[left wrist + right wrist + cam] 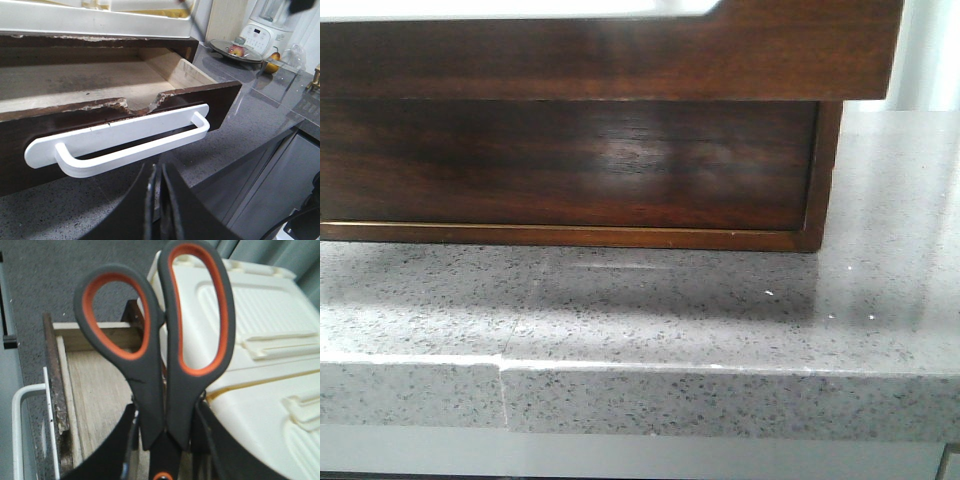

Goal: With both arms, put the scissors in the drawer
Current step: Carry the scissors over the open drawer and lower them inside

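The scissors [152, 385] have dark grey handle loops lined in orange. My right gripper [165, 422] is shut on them below the loops and holds them over the open drawer's pale wooden floor [97, 390]. The blades are hidden. In the left wrist view the drawer [90, 80] stands pulled out, with a chipped dark brown front and a white bar handle [125, 145]. My left gripper [159, 175] is shut and empty, just in front of that handle and apart from it. The front view shows only the dark wooden chest with the pulled-out drawer front [620, 50] on top; no gripper shows there.
A white plastic box [260, 340] sits on the chest beside the drawer opening. The chest stands on a grey speckled counter [620, 300] with a front edge [620, 400]. A white appliance [262, 35] and a round plate with fruit [235, 50] stand further along the counter.
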Controlling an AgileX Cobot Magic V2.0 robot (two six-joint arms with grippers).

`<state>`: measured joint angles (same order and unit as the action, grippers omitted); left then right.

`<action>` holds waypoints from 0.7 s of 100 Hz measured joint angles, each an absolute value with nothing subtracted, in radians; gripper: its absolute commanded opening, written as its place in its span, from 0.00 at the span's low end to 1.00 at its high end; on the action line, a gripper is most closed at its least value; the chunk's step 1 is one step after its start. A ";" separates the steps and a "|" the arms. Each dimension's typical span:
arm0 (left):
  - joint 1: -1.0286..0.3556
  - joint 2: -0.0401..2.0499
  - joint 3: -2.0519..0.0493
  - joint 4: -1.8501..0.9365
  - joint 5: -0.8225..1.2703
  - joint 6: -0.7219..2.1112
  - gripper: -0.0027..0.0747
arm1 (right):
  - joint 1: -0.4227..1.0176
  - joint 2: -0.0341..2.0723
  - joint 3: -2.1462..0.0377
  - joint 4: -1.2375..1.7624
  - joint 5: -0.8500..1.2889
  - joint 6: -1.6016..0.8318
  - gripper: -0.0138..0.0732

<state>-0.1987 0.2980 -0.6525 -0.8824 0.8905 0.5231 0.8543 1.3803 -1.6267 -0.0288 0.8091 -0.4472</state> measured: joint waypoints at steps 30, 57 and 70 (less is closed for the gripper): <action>-0.199 0.297 -0.652 -0.882 0.905 0.523 0.01 | 0.856 1.547 -1.627 -0.150 0.860 -0.449 0.08; -0.199 0.297 -0.652 -0.884 0.911 0.523 0.01 | 0.863 1.576 -1.627 -0.173 0.861 -0.454 0.37; -0.199 0.297 -0.652 -0.884 0.911 0.523 0.01 | 0.863 1.586 -1.627 -0.182 0.873 -0.448 0.72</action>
<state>-0.1987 0.2974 -0.6525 -0.8839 0.9109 0.5231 0.8626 1.5863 -1.6270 -0.1825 0.8733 -0.4479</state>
